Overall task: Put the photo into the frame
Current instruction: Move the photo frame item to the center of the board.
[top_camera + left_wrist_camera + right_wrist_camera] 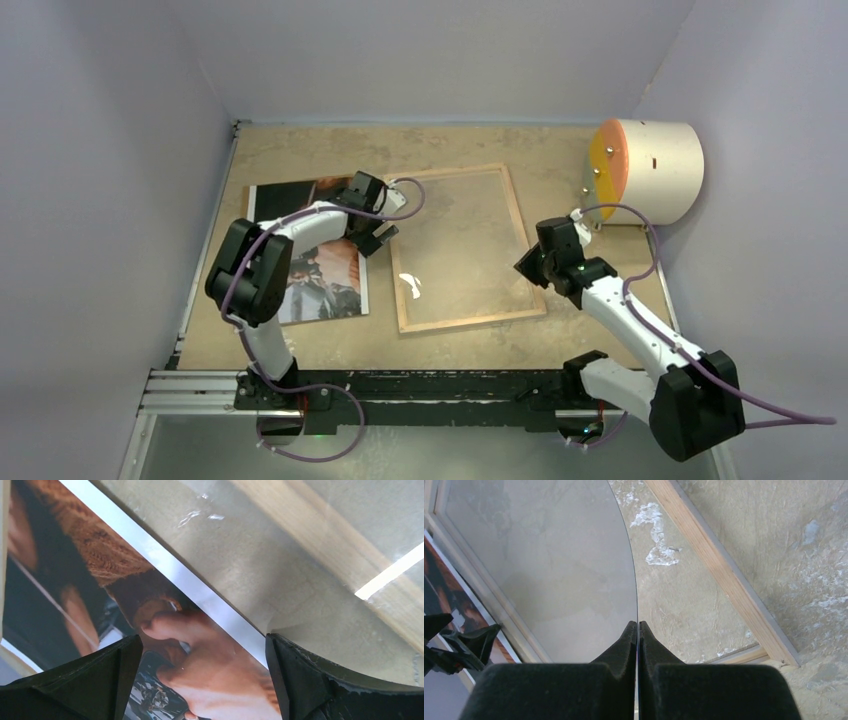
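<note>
The photo (320, 280) lies picture side up on the left of the table. The frame (470, 322) lies beside it to the right, light wood side up. My left gripper (372, 225) is open, low over the photo's white right edge (210, 680), next to the frame's wooden rail (320, 545); nothing is between its fingers (120, 652). My right gripper (530, 262) is at the frame's right side, shut on the edge of the clear pane (574, 570), which bows upward edge-on between its fingertips (637, 625). The frame's rail (724, 580) and the photo (444, 585) show below.
A white cylinder with an orange face (645, 170) lies on its side at the back right. Grey walls close in the left, back and right. A metal rail (200, 385) runs along the near edge. White scuffs (412, 285) mark the table inside the frame.
</note>
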### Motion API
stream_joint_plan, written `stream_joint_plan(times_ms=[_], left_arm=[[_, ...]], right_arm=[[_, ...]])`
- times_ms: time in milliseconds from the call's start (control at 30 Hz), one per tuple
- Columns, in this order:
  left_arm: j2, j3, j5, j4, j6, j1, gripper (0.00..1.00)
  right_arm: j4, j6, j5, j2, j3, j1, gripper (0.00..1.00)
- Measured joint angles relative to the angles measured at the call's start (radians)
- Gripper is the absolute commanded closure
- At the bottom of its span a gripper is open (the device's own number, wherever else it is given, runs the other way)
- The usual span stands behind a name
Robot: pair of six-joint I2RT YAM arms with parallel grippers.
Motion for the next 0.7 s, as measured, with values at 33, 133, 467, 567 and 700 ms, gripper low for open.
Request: stream_joint_plan(times_ms=[33,133,467,567,700], left_arm=[[-0.011,-0.019,-0.013,0.02,0.003,0.003,0.0],[-0.031,-0.048,-0.036,0.047,0.019,0.024,0.0],[-0.031,0.042,0.042,-0.109,-0.013,0.063,0.0],[0.0,0.114,0.103,-0.142,-0.041,0.023,0.0],[0.052,0.17,0.18,-0.165,-0.071,-0.02,0.0]], right_arm=[[0.01,0.006,0.002,-0.001,-0.013,0.0,1.0],[0.033,0.022,0.002,-0.001,-0.048,0.0,1.0],[0.068,0.071,0.004,0.017,-0.096,0.015,1.0],[0.058,0.085,0.007,0.011,-0.095,0.015,1.0],[0.028,0.076,0.031,0.005,-0.051,0.015,1.0]])
